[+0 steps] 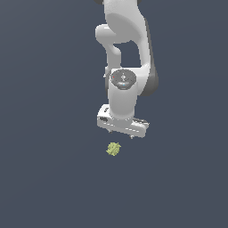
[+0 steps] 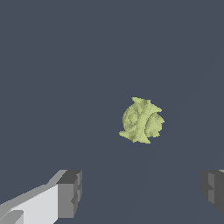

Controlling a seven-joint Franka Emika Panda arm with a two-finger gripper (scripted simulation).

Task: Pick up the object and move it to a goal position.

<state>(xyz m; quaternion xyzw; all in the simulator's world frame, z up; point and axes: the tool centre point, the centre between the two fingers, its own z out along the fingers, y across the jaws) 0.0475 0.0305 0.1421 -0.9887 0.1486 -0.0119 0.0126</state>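
1. Nearest the wrist camera were the two grey finger pads [image 2: 70, 192] of the gripper [image 2: 142, 192], standing far apart, with only bare dark floor [image 2: 65, 65] showing in the gap between them.
2. Between and beyond those pads lay the object [image 2: 142, 120], a small yellow-green lump with a bumpy, ridged surface; neither pad touched it.
3. Spread wide, the jaws held nothing.
4. From the exterior view, the white arm [image 1: 127, 44] reached down from the upper edge of the picture, ending in the gripper [image 1: 122, 136], whose short fingertips [image 1: 132, 137] pointed at the floor [image 1: 44, 178].
5. That view showed the object [image 1: 114, 148] resting on the floor just below the gripper in the picture, slightly toward the exterior view's left, and clear of the fingertips.
6. How high the gripper hung above the floor could not be told from either view.
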